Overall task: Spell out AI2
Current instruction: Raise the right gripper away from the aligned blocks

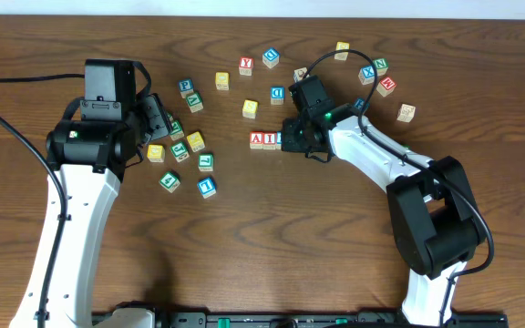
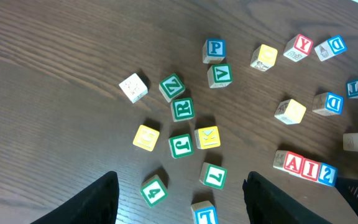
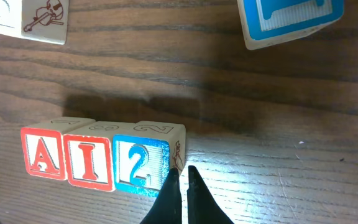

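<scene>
Your right hand (image 3: 180,177) is clenched, fingertips pressed together with nothing between them, right at the lower right corner of the blue 2 cube (image 3: 138,163); you cannot tell whether they touch it. That cube sits flush against the red I cube (image 3: 90,163), which sits flush against the red A cube (image 3: 43,154), so the three make one straight row reading A, I, 2 on the table (image 3: 278,124). Beyond the row, well apart from it, lie a blue-faced cube (image 3: 291,18) and a picture-faced cube (image 3: 27,18). Your left hand (image 2: 182,186) is released, fingers spread wide above a loose cluster of green and yellow cubes (image 2: 182,109), grasping nothing. From there the row lies off to the right, and farther back stands the red Y cube (image 2: 302,45).
</scene>
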You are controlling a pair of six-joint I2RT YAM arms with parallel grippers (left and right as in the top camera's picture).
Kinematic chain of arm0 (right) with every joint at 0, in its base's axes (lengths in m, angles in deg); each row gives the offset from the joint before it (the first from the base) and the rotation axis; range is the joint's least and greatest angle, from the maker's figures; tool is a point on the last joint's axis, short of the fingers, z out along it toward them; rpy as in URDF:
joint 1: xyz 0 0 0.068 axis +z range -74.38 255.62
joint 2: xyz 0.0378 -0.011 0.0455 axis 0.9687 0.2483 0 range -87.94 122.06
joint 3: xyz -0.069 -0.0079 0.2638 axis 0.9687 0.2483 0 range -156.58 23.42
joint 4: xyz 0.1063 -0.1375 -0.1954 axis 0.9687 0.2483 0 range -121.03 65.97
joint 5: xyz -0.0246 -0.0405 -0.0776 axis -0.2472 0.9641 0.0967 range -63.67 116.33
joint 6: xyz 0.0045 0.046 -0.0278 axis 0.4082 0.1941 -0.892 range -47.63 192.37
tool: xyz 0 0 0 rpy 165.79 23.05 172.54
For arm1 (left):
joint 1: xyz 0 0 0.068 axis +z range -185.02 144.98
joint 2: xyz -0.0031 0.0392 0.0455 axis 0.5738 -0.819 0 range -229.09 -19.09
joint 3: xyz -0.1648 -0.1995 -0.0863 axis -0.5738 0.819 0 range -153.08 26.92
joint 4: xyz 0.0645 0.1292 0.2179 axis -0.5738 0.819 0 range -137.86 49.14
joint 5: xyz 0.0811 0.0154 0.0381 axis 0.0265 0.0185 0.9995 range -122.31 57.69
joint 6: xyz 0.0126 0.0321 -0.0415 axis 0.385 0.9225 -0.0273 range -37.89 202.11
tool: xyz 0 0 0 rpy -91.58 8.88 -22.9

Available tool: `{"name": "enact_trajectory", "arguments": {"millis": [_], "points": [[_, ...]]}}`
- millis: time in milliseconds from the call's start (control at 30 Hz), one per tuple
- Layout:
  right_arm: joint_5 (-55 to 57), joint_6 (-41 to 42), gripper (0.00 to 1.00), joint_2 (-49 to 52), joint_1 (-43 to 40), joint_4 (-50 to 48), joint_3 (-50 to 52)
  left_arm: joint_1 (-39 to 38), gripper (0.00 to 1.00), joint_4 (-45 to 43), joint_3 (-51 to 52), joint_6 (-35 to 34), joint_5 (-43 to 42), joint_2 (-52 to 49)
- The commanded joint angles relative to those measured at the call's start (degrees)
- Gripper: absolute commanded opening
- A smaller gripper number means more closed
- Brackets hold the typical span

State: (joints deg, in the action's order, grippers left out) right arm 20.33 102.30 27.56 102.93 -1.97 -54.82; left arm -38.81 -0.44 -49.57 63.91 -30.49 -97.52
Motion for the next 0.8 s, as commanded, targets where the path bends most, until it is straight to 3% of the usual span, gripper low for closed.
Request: {"name": "enact_trajectory", "arguments": {"millis": [0, 500, 767], "points": [[0.0, -0.7, 0.01, 0.9, 0.5, -0.5, 0.3, 0.2, 0.64, 0.1, -0.5, -0.1, 0.2, -0.1], [2.6, -1.9, 0.01, 0.9, 0.4, -1.3, 0.3, 0.2, 0.64, 0.1, -0.5, -0.1, 0.1, -0.1], [2.1, -4.7, 0.06, -1.3, -1.4, -1.9, 0.2, 0.2, 0.64, 0.0, -0.5, -0.1, 0.2, -0.1]]}}
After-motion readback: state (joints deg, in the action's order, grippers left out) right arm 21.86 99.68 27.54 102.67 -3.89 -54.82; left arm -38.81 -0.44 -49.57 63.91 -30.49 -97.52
